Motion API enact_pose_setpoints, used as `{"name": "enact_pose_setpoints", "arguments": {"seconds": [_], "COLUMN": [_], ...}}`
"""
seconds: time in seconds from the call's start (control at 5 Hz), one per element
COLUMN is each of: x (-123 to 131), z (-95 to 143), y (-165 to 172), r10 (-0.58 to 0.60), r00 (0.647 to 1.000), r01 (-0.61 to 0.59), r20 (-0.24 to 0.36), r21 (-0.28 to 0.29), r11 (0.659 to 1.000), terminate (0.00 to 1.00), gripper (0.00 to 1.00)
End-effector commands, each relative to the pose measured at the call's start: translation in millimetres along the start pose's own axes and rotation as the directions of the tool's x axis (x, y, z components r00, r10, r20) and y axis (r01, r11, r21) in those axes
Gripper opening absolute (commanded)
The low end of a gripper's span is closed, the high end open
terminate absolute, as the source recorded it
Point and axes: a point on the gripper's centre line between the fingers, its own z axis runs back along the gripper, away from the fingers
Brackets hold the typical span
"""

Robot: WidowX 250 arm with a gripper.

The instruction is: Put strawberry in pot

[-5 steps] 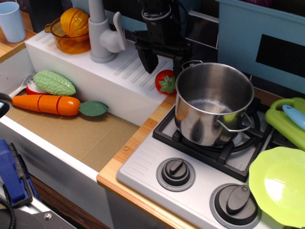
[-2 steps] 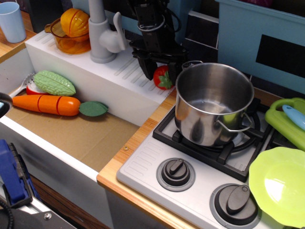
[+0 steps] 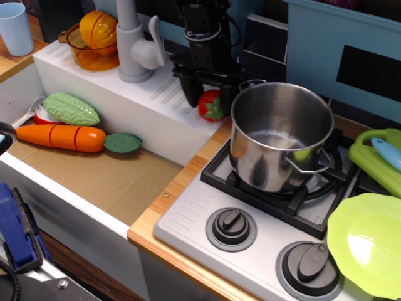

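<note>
Observation.image shows the gripper (image 3: 210, 95) lowered over the strawberry (image 3: 211, 105), jaws spread and straddling it, not visibly clenched. The strawberry lies on the white ledge just beside the pot (image 3: 281, 135), at about nine o'clock from it, leafy cap pointing toward five o'clock.

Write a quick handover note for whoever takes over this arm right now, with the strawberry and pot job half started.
Gripper: black, pointing down, fingers straddling the small glossy red toy strawberry; whether they are clamped on it I cannot tell.
Strawberry: on the white ribbed drainboard, just left of the pot, not lifted.
Large shiny stainless-steel pot: upright on the stove burner, empty inside.
Done: approach to the strawberry.
Left: confirm grasp, lift, carry right over the rim, release.
</note>
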Motion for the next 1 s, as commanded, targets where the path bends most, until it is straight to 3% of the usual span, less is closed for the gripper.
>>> {"name": "enact_pose_setpoints", "arguments": {"seconds": [0.0,0.2,0.6,0.8], "x": [15.4,-0.1,-24.3,-30.8], "z": [64.0,93.7,129.6,138.4], "y": [15.2,1.6,-48.4,-89.1], "r10": [0.028,0.076,0.146,0.161], "r00": [0.998,0.993,0.987,0.983], "r01": [-0.034,-0.093,-0.158,-0.176], "r20": [0.058,0.088,0.07,0.09], "r21": [0.12,0.198,0.218,0.201], "r11": [0.992,0.976,0.963,0.964], "terminate": [0.0,0.0,0.0,0.0], "gripper": [0.0,0.0,0.0,0.0]}}
